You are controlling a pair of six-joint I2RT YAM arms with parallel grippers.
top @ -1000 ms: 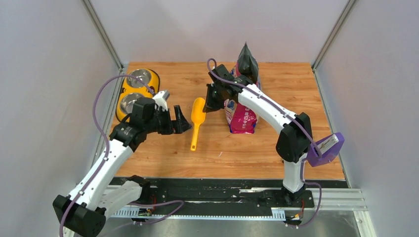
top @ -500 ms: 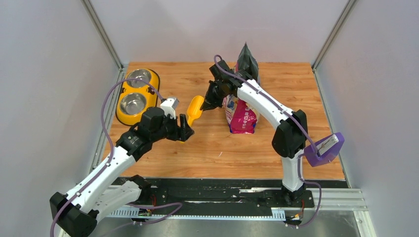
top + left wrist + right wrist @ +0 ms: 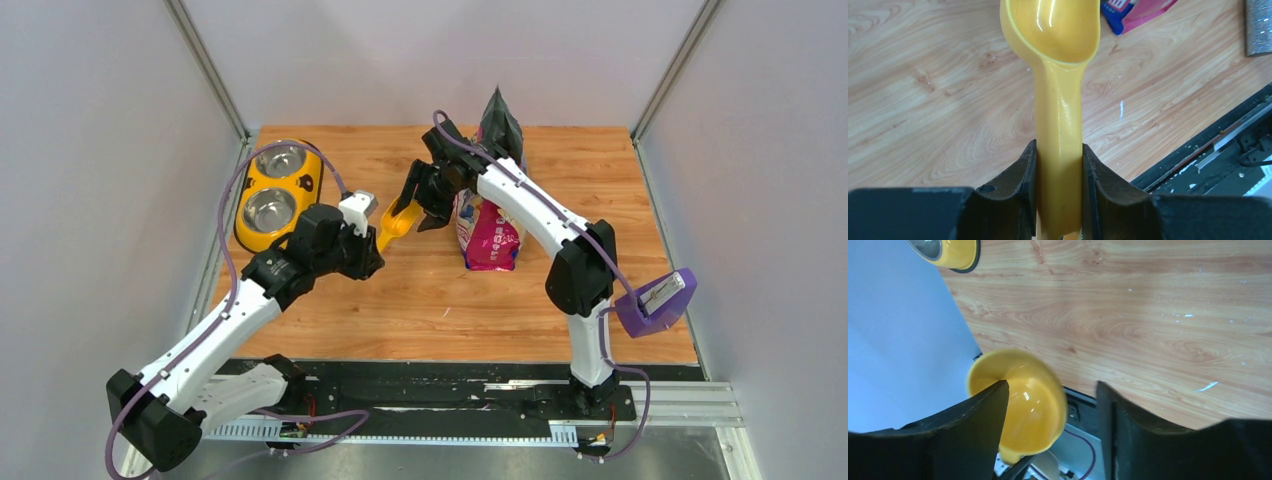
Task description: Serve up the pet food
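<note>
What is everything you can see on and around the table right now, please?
yellow plastic scoop: one, yellow, mid-table, between the two grippers
pink, blue and white cat food bag: one, dark top, standing right of the scoop
yellow two-bowl feeder: one, yellow, far left corner
round steel bowls: two, silver, set in the feeder
wooden table: one, light brown, under everything
left gripper: one, black, shut on the scoop's handle
right gripper: one, black, open about the scoop's bowl

scoop (image 3: 1058, 75) now in left hand (image 3: 1058, 150)
</note>
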